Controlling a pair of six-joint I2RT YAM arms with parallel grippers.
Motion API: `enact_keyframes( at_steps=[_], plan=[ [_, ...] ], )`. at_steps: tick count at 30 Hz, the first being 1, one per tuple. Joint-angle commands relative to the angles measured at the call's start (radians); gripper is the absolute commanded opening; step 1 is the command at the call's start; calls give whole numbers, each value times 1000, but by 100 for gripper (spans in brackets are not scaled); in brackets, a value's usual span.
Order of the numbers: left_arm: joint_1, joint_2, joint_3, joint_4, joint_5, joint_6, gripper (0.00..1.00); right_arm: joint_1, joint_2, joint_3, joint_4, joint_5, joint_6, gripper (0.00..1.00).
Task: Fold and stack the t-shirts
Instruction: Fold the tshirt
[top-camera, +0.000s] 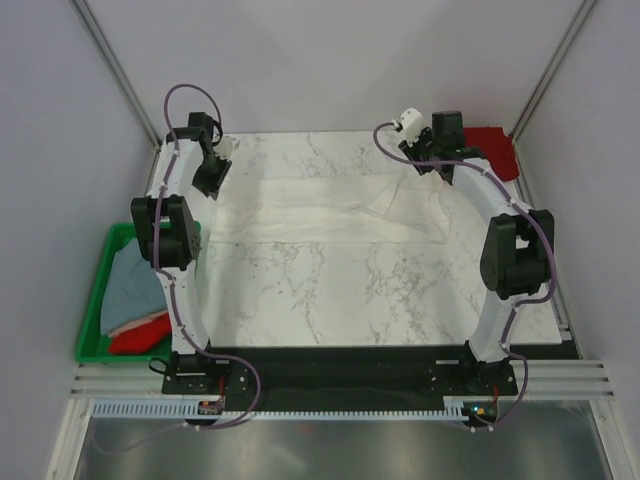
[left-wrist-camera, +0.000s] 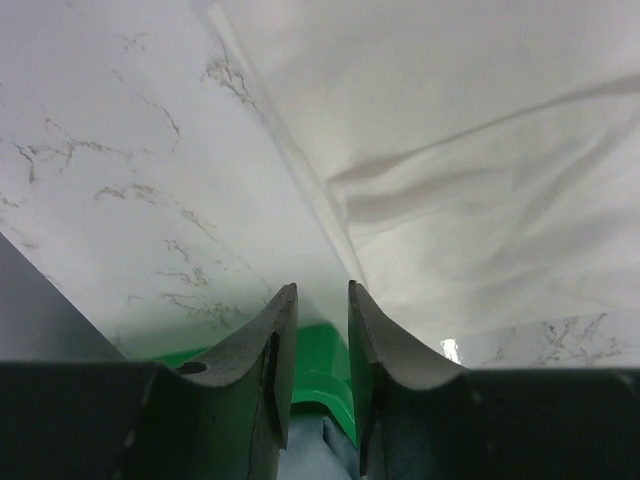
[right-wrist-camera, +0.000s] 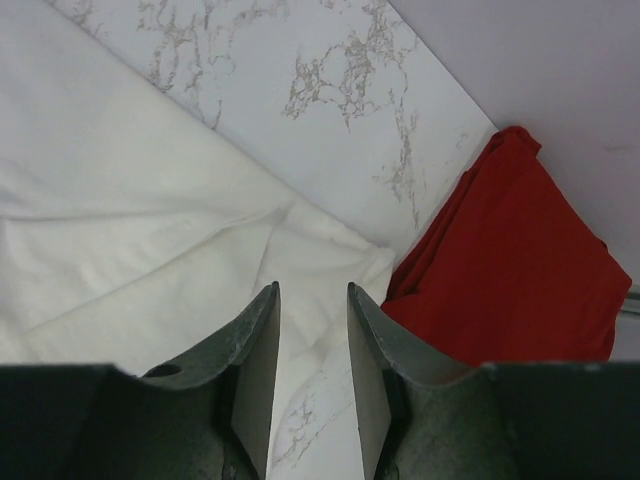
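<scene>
A large white t-shirt (top-camera: 330, 208) lies spread across the far half of the marble table; it shows in the left wrist view (left-wrist-camera: 470, 160) and the right wrist view (right-wrist-camera: 140, 230). A dark red shirt (top-camera: 492, 150) lies folded at the far right corner, also in the right wrist view (right-wrist-camera: 520, 270). My left gripper (top-camera: 216, 178) hovers open and empty over the white shirt's left edge (left-wrist-camera: 322, 295). My right gripper (top-camera: 430, 160) hovers open and empty over the shirt's right corner (right-wrist-camera: 310, 295), beside the red shirt. A grey-blue shirt (top-camera: 135, 285) and a bright red one (top-camera: 140, 333) lie in the crate.
A green plastic crate (top-camera: 92, 320) stands on the table's near left corner. Grey walls enclose the cell on three sides. The marble table's near half (top-camera: 370, 300) carries nothing but the crate. The arm bases sit at the near edge.
</scene>
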Motion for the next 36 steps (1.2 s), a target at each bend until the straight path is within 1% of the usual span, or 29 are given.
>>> enact_keyframes(
  at_steps=[1,2,3,4,7,9,11,14,17,20,23,36],
  plan=[
    [-9,-113,-72,21,22,-14,33,-1,-103,-34,-101,-131,34,41],
    [-37,-121,-98,22,29,2,32,-1,-105,-63,-127,-155,9,40],
    [-41,-132,-151,27,31,3,31,-1,-100,-74,-177,-186,-4,39],
    [-42,-132,-173,34,54,5,31,-1,-96,-82,-205,-232,-24,39],
    [-45,-115,-233,45,80,9,29,-1,-26,-50,-316,-312,-77,40],
    [-50,-104,-248,48,82,11,28,1,10,-18,-398,-342,-103,40],
    [-50,-86,-247,51,82,12,27,-1,47,10,-438,-381,-115,40],
    [-50,-63,-241,51,79,17,26,4,73,24,-454,-408,-132,40],
    [-50,-57,-239,51,76,12,25,10,108,60,-518,-425,-164,41],
    [-50,-53,-242,53,82,3,24,14,125,73,-532,-444,-178,44],
    [-50,-53,-247,51,83,0,24,28,143,83,-532,-461,-183,44],
    [-51,-67,-248,51,74,-4,23,80,286,194,-549,-402,-201,44]
  ],
)
